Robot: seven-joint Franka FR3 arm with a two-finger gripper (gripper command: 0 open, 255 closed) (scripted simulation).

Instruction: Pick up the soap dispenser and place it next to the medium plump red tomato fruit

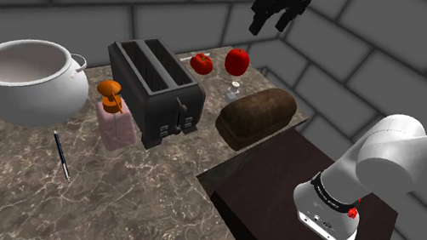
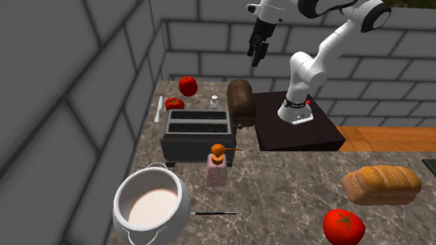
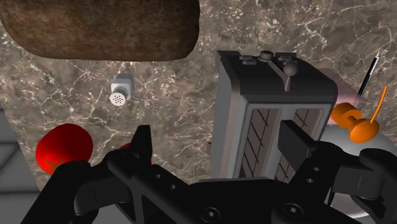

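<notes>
The soap dispenser [image 1: 113, 118] is a pink bottle with an orange pump, standing upright on the marble counter between the white pot and the black toaster; it also appears as the dispenser [image 2: 217, 169] and the orange pump [image 3: 353, 121]. A small red tomato [image 1: 202, 63] and a taller red fruit [image 1: 236, 60] sit by the back wall. A bigger plump red tomato [image 2: 343, 228] lies far along the counter. My gripper [image 1: 268, 26] hangs open high above the toaster's far end, holding nothing; it is also visible as the gripper [image 2: 256, 60] and the gripper [image 3: 219, 149].
The black toaster [image 1: 156, 90] stands beside the dispenser, with the white pot [image 1: 28, 80] on its other side. A dark bread loaf [image 1: 255, 116], a salt shaker [image 1: 233, 87] and a pen [image 1: 62, 155] lie on the counter. A light loaf [image 2: 380, 184] lies near the big tomato.
</notes>
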